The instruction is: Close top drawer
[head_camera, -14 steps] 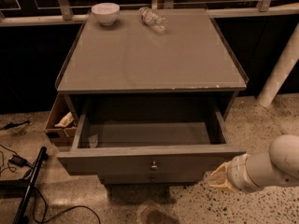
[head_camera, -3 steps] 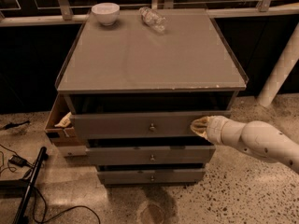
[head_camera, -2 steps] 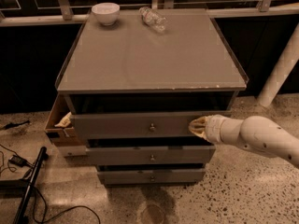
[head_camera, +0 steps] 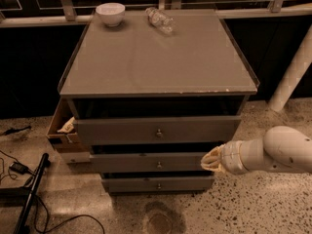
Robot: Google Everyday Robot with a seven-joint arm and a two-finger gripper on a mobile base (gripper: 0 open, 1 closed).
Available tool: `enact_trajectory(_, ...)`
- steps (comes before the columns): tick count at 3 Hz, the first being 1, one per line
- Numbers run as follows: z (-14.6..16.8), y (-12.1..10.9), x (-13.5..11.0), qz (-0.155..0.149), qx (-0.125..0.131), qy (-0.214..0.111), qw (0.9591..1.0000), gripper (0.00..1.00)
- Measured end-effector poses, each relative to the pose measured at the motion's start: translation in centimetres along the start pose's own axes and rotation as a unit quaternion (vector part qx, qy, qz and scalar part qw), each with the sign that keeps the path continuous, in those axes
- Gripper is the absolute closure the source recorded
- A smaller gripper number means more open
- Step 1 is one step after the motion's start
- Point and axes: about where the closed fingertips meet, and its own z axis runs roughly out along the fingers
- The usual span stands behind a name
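Gripper clear of the top drawer, which is nearly home

The jaws look pinched together and empty, a blunt tip suited to pushing, not gripping; the gripper [head_camera: 211,160] sits low at the cabinet's right front corner, level with the middle drawer and just below the top drawer's right end, touching neither. The top drawer [head_camera: 122,129] lies tucked under the counter [head_camera: 156,57] overhang, knob [head_camera: 159,132] facing out, so it reads as pushed in, though I cannot tell if it is fully flush. A bowl [head_camera: 110,12] and a bottle [head_camera: 160,19] lying on its side are at the counter's back edge, out of the way.
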Motion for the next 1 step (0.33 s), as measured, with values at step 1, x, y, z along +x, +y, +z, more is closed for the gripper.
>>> enact_trajectory(1, 0.08, 0.39, -0.16, 0.000, -0.008, -0.003, 1.0000, 0.76)
